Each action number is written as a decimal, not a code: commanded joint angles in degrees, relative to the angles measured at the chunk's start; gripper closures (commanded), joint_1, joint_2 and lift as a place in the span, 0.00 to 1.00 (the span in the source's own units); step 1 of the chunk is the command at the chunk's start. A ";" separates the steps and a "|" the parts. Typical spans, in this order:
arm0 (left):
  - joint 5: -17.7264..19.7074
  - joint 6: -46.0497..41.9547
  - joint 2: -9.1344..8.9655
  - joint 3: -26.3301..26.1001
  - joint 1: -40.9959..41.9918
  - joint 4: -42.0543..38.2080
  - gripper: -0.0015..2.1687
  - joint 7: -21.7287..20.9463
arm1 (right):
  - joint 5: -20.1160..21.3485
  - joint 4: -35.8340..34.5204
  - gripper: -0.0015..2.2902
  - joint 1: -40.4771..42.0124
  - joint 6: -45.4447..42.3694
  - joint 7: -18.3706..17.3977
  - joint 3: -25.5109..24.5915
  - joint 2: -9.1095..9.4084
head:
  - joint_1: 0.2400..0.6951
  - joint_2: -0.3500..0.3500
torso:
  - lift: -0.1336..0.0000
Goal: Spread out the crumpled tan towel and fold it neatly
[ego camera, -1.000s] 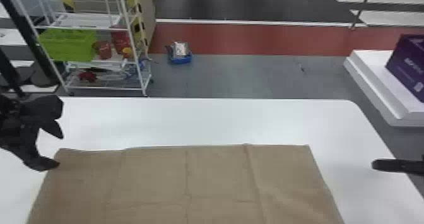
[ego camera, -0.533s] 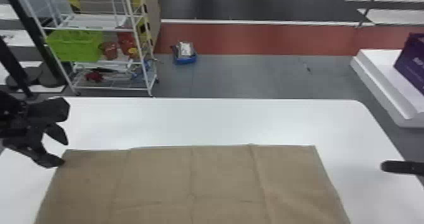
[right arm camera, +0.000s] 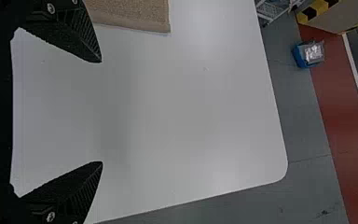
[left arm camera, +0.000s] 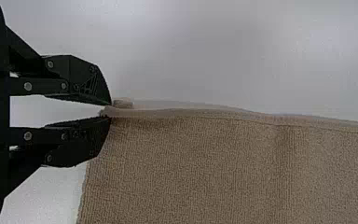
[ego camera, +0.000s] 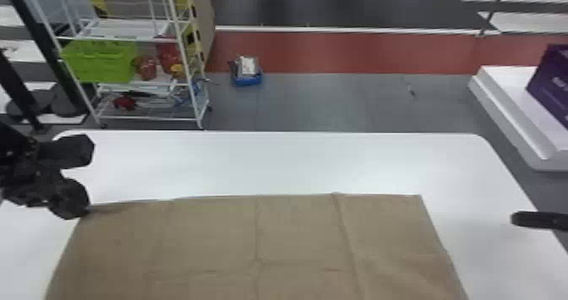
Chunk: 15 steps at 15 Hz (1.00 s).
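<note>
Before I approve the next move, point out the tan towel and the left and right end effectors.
Tan towel (ego camera: 270, 246): head view, middle of its visible cloth.
Left end effector (left arm camera: 109, 111): left wrist view, midway between its fingertips.
Right end effector (right arm camera: 101, 112): right wrist view, between its fingertips.

Head: high up, facing forward and down across white table (ego camera: 274, 164) to floor (ego camera: 312, 105); left wrist: close in, peering down on towel (ego camera: 296, 235), sharing its corner at head frame's left; right wrist: above table, turned sideways, gazing out past its corner; head and right wrist share blue box (ego camera: 248, 81), upper left there, upper right here
</note>
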 commanded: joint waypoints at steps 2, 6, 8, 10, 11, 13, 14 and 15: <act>-0.05 -0.06 -0.07 -0.03 0.45 -0.87 0.63 0.28 | -0.56 0.00 0.04 -2.19 0.33 -0.09 0.96 0.13 | 1.00 0.47 | 0.08; -0.40 0.82 -0.24 1.37 2.38 -2.89 0.65 0.54 | -1.61 0.35 0.05 -7.11 1.21 -0.61 5.61 2.94 | 1.00 0.50 | 0.08; -0.40 1.17 -0.42 1.64 2.82 -3.25 0.65 0.63 | -1.26 3.95 0.05 -10.45 0.33 -1.05 7.28 5.49 | 1.00 0.54 | 0.08; -0.49 1.34 -0.51 2.96 3.97 -3.60 0.65 0.54 | -0.03 7.03 0.09 -12.65 -0.37 -1.14 9.13 6.11 | 1.00 0.59 | 0.08; -0.84 1.34 -0.51 3.13 4.14 -3.69 0.65 0.54 | 0.94 8.88 0.10 -13.97 -0.20 -1.23 10.45 6.02 | 1.00 0.60 | 0.08; -1.02 1.34 -0.51 3.48 4.32 -3.69 0.65 0.54 | 1.20 12.22 0.11 -15.90 -0.20 -1.23 12.03 5.58 | 1.00 0.61 | 0.08; -1.02 1.34 -0.51 3.75 4.41 -3.69 0.65 0.54 | 1.29 13.18 0.13 -16.34 -0.20 -1.23 13.70 5.49 | 1.00 0.62 | 0.08; -1.19 1.34 -0.51 3.84 4.58 -3.60 0.65 0.54 | 1.82 13.62 0.13 -16.69 -0.37 -1.23 15.11 5.58 | 1.00 0.62 | 0.08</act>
